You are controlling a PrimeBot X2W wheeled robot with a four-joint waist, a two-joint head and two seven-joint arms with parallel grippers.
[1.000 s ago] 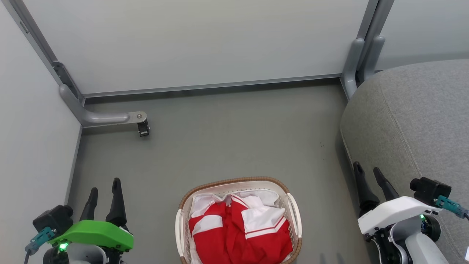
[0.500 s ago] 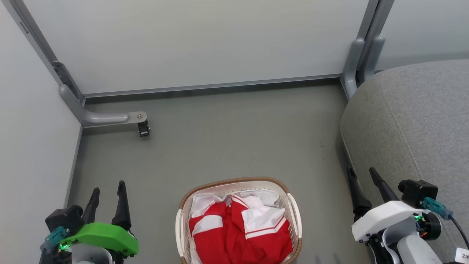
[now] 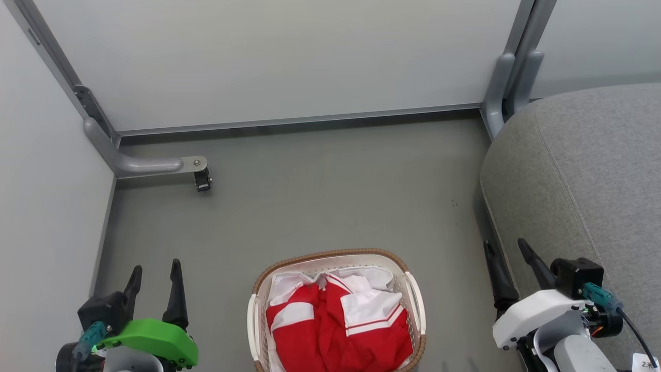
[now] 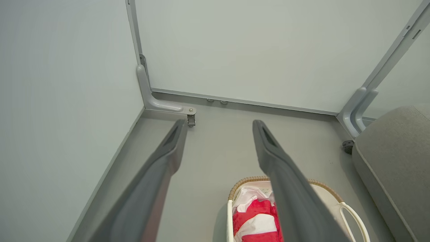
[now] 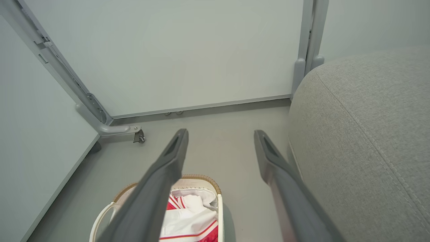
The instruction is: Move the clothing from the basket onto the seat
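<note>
Red clothing with white trim (image 3: 338, 325) lies bunched in the white basket with a brown woven rim (image 3: 330, 254) at the bottom middle of the head view. The clothing (image 4: 257, 222) and basket (image 4: 349, 216) also show low in the left wrist view, and again as clothing (image 5: 193, 218) and basket (image 5: 198, 177) in the right wrist view. The grey seat (image 3: 583, 170) rises at the right. My left gripper (image 3: 156, 268) hangs open left of the basket, holding nothing. My right gripper (image 3: 505, 247) is open between basket and seat, empty.
Pale partition panels close off the back and left. A grey metal foot with a small castor (image 3: 201, 181) juts from the left corner. Another post foot (image 3: 496, 88) stands at the back beside the seat. Grey floor (image 3: 330, 196) stretches beyond the basket.
Both grippers have drawn back toward the bottom of the head view, still open. Basket and clothing have not moved.
</note>
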